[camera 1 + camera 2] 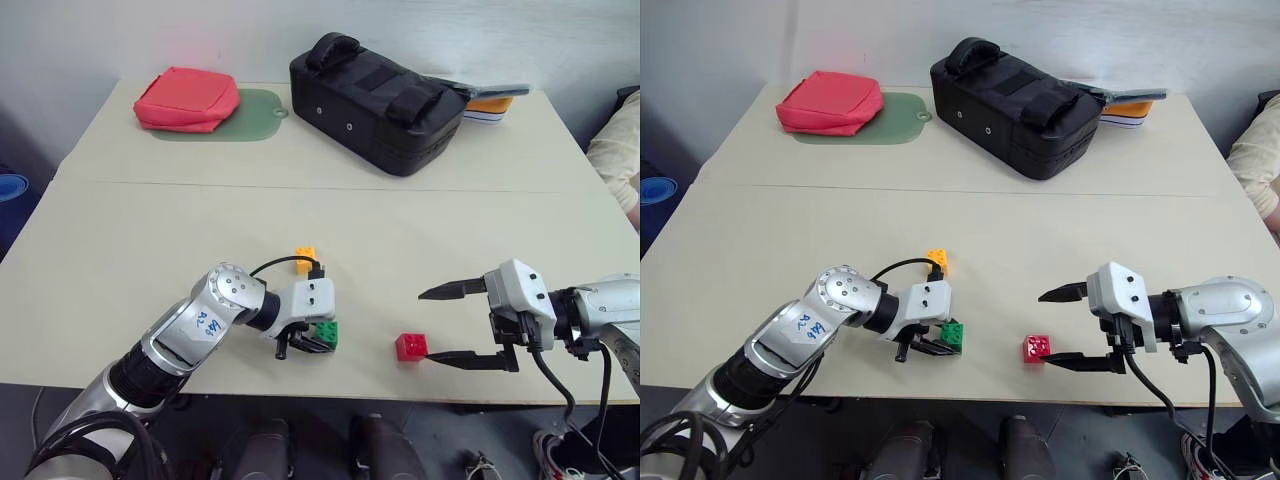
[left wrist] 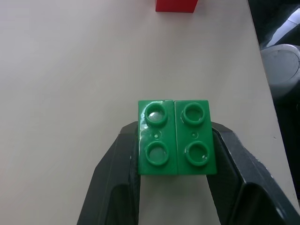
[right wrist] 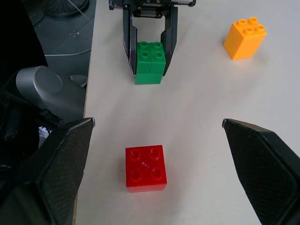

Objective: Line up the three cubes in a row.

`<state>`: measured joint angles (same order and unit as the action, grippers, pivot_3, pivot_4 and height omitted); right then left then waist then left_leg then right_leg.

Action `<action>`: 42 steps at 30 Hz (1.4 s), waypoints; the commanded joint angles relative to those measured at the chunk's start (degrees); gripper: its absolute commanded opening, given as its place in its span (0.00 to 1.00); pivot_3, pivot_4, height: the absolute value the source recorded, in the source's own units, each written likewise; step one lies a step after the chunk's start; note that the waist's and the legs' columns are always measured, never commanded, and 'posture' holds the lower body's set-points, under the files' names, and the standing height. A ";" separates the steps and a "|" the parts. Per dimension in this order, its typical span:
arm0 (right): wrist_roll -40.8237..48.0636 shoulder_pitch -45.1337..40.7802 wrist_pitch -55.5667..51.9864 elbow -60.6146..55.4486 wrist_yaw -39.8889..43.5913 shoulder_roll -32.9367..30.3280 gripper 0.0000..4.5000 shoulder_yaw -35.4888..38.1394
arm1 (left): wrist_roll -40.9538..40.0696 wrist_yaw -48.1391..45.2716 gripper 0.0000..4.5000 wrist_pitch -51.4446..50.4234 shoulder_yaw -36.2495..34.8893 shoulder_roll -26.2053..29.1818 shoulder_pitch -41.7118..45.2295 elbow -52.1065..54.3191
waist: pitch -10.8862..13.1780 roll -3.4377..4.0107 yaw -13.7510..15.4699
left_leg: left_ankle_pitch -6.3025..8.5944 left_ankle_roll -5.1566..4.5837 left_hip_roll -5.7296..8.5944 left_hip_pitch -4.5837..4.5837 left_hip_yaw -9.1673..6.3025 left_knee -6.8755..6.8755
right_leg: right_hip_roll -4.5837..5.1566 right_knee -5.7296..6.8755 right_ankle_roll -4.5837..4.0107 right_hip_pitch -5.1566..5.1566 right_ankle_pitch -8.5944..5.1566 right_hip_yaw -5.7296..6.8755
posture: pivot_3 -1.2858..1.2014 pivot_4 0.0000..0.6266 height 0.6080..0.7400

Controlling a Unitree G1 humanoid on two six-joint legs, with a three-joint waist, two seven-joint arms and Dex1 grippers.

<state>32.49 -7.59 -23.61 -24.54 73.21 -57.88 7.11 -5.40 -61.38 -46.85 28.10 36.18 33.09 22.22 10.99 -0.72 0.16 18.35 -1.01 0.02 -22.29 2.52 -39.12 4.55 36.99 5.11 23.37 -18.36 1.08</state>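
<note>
Green cube point(image 1: 326, 333) near the desk's point(image 1: 120, 250) front edge, pinched by left gripper point(image 1: 303, 343). Red cube point(image 1: 411, 346) beside it along that edge, between spread fingers of right gripper point(image 1: 437, 324). Orange cube point(image 1: 305, 257) farther back.

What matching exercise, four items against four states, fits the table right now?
Column 1:
1. green cube
2. red cube
3. orange-yellow cube
4. right gripper

Column 2:
A. open
B. clamped between the left gripper's fingers
C. free on the table near the front edge, ahead of open fingers
D. free on the table, farther back

Pairs: 1-B, 2-C, 3-D, 4-A
</note>
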 commanded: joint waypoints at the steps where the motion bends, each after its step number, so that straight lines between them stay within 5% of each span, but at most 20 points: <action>1: 0.99 -0.39 0.11 -1.13 -0.06 0.12 1.00 0.82 | -1.23 0.39 0.33 -0.86 0.60 0.26 -0.90 3.74 | 0.00 0.00 0.00 | 0.00 0.00 0.00 0.00 0.00 0.00 | 0.00 0.00 0.00 0.00 0.00 0.00 | 0.52 0.24 1.00; 7: 1.36 -0.79 -0.15 -0.92 0.56 -0.40 1.00 0.81 | -0.71 2.51 0.33 0.08 0.78 -0.47 -1.45 2.66 | 0.00 0.00 0.02 | 0.00 0.01 0.00 0.01 0.00 0.00 | 0.00 -0.01 0.00 0.00 0.00 0.00 | 0.52 0.24 1.00; 17: 1.35 -1.87 -0.23 -0.09 1.04 -0.34 1.00 0.69 | -5.58 2.79 0.99 -4.79 -3.18 0.31 -1.79 5.67 | 0.00 0.00 -0.02 | 0.00 0.01 0.00 0.01 0.00 0.00 | 0.00 0.00 0.00 0.00 0.00 0.00 | 0.52 0.24 1.00; 23: 1.38 -3.97 -0.01 2.17 2.34 -0.44 1.00 0.62 | -12.62 -0.08 0.99 -7.84 -13.16 5.40 0.33 6.37 | 0.00 0.00 -0.11 | -0.02 0.03 -0.01 0.02 -0.01 0.00 | 0.00 -0.01 0.00 0.00 0.00 0.00 | 0.52 0.24 1.00; 27: 2.61 -6.81 -1.11 5.00 2.80 -0.46 1.00 1.69 | -14.83 -3.94 0.99 -0.53 -21.41 12.07 -1.36 1.31 | 0.00 0.01 -0.35 | -0.03 0.06 -0.01 0.04 -0.01 0.01 | -0.01 -0.01 -0.02 0.04 -0.01 0.01 | 0.52 0.24 1.00; 37: 4.13 -7.89 -2.65 8.18 3.72 -1.14 1.00 4.10 | -19.16 -10.97 0.99 13.60 -48.17 22.14 -20.74 -10.87 | 0.00 0.01 -0.43 | 0.00 0.07 -0.05 0.02 -0.02 0.13 | 0.10 -0.07 -0.05 0.07 -0.03 0.04 | 0.52 0.24 1.00; 42: 4.11 -8.30 -3.14 8.51 3.77 -1.06 1.00 4.24 | -17.50 -10.41 0.99 19.75 -47.52 23.13 -22.30 -12.86 | 0.00 0.01 0.15 | 0.05 0.07 0.00 0.05 -0.08 0.15 | 0.24 -0.22 -0.11 0.05 -0.06 0.12 | 0.52 0.24 1.00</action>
<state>35.43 -15.21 -26.56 -15.32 76.73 -58.11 9.61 -22.82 -72.02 -29.14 -19.62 58.65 8.88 8.61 10.99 -0.72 0.31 18.40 -0.95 0.05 -22.24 2.40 -38.97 4.85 36.78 5.00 23.41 -18.42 1.23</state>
